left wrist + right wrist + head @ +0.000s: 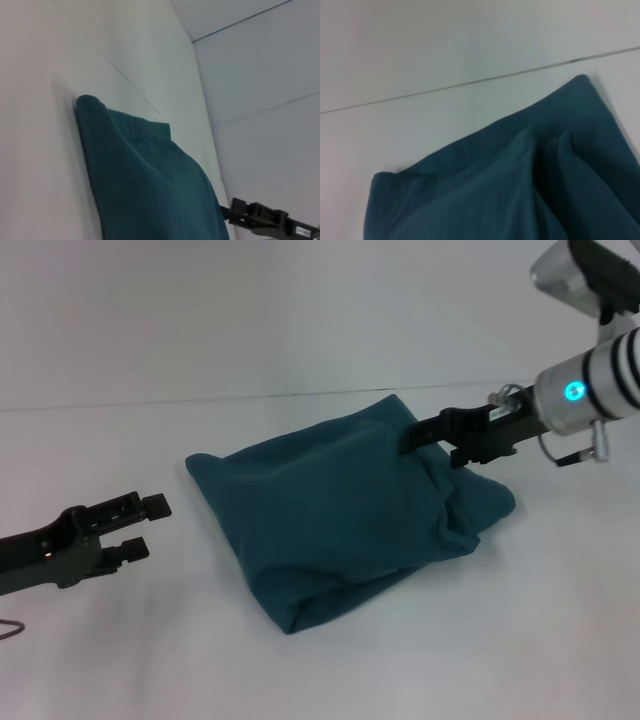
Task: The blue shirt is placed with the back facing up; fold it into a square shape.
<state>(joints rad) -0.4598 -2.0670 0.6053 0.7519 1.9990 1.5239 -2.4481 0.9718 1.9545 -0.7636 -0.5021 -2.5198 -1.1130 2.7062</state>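
The blue shirt (340, 515) lies in the middle of the white table as a thick, roughly square bundle, plain side showing. It also fills part of the left wrist view (150, 185) and the right wrist view (520, 185), where its cloth rises in bunched folds. My right gripper (412, 440) is at the shirt's far right edge, open over a raised fold of cloth, and it shows far off in the left wrist view (260, 217). My left gripper (143, 526) hovers open to the left of the shirt, a short gap away, holding nothing.
The white table (300, 670) runs back to a seam line (250, 397) against a white wall. A thin grey cable loop (10, 628) lies at the near left edge.
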